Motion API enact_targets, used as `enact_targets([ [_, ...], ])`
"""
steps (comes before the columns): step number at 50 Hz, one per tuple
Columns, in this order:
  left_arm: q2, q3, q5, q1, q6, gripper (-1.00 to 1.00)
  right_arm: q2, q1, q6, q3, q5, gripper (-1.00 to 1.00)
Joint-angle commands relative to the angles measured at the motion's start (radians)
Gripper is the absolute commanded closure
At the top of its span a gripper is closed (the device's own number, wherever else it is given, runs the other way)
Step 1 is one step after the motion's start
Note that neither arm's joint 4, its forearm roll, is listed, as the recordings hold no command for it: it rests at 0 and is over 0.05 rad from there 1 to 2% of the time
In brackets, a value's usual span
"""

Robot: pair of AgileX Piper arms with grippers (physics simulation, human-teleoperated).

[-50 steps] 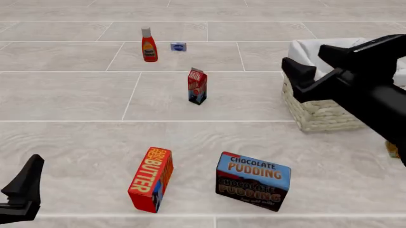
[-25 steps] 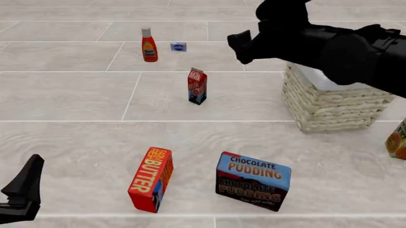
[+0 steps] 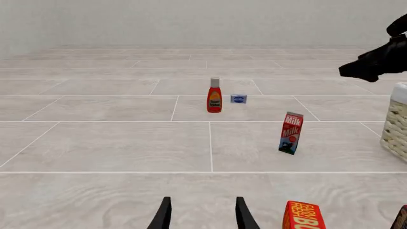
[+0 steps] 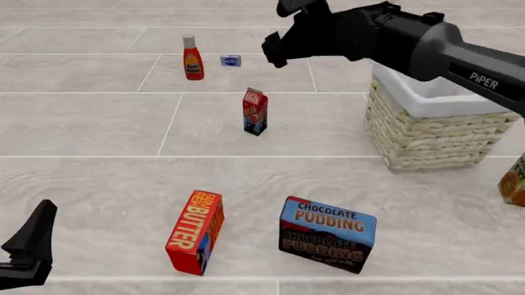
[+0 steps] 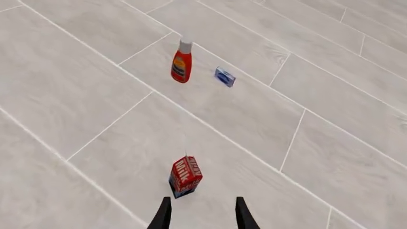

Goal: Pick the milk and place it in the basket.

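Above the milk [image 4: 255,112] — approach step, right gripper [image 5: 199,212].
Fingers apart, empty; carton upright on table, apparently clear of basket [image 4: 426,138] — next: descend, straddle, close.

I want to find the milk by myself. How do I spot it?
Start at the big pale woven wicker basket with white cloth lining. To its left, alone on the grey tiles, stands the small gable-top milk carton. It is red above and blue below; the red ketchup bottle behind it is slimmer with a white cap.
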State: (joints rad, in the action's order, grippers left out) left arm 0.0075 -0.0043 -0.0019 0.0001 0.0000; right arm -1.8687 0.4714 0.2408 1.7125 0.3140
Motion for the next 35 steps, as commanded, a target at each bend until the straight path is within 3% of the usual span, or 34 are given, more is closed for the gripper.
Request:
enact_targets([
  [1, 0.0, 0.0, 0.0, 0.0, 0.0, -1.0, -0.184, 0.015, 0.0, 0.202, 0.077, -1.0],
  [18, 0.0, 0.0, 0.0, 0.0, 0.0, -1.0, -0.336, 0.013, -0.016, 0.374, 0.129, -1.0],
  [35, 0.0, 0.0, 0.0, 0.0, 0.0, -1.0, -0.539, 0.001, -0.031, 0.646, 0.236, -1.0],
])
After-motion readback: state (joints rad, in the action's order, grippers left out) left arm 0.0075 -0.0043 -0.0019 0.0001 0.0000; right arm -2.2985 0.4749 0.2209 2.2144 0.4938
